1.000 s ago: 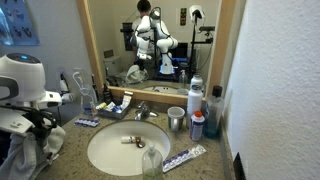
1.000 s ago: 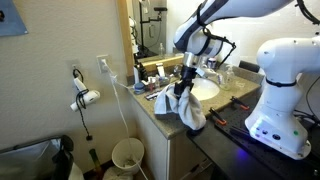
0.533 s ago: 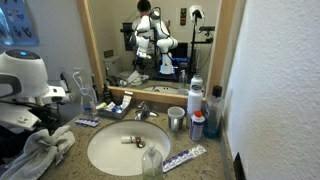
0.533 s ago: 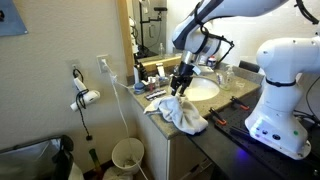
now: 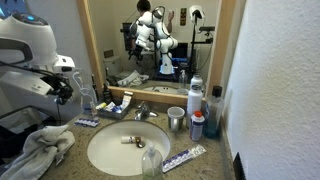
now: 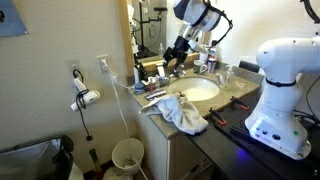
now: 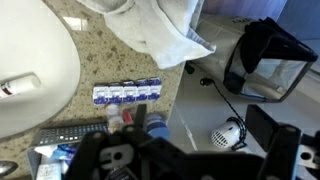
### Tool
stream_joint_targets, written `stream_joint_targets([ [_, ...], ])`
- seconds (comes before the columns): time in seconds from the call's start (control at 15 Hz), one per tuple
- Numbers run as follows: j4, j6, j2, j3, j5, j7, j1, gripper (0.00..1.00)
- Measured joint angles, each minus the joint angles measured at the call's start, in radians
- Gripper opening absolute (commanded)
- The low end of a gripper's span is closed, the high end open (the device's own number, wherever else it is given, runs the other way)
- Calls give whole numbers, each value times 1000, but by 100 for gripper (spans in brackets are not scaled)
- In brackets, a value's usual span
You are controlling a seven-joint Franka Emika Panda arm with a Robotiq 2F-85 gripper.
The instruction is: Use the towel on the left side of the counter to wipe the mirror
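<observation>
Shows towel (image 5: 45, 148) heaped loose at 8 o'clock on desk (image 5: 215, 160), not yet at mirror (image 5: 110, 40); end effector (image 6: 173, 59) above, wide, empty, moving up away from it after letting go.

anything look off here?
Yes. The towel lies crumpled at the corner of the counter, with part of it hanging past the edge. The hand is raised well clear of it, though wiping the mirror needs the towel held.

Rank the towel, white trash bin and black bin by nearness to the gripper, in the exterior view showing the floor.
1. towel, on the counter edge, below the gripper.
2. white trash bin, low, left of the towel.
3. black bin, lower-left corner.
</observation>
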Motion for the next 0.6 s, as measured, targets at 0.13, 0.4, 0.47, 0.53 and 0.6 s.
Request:
stream_joint_targets([
  [0.13, 30, -46, 26, -62, -42, 31, -1, 100],
  [0.4, 86, -128, 95, -143, -132, 126, -8, 100],
  [0.47, 97, -144, 111, -155, -151, 148, -11, 100],
  [0.53, 107, -157, 126, -165, -168, 166, -14, 100],
  [0.6, 115, -167, 139, -171, -181, 179, -18, 100],
])
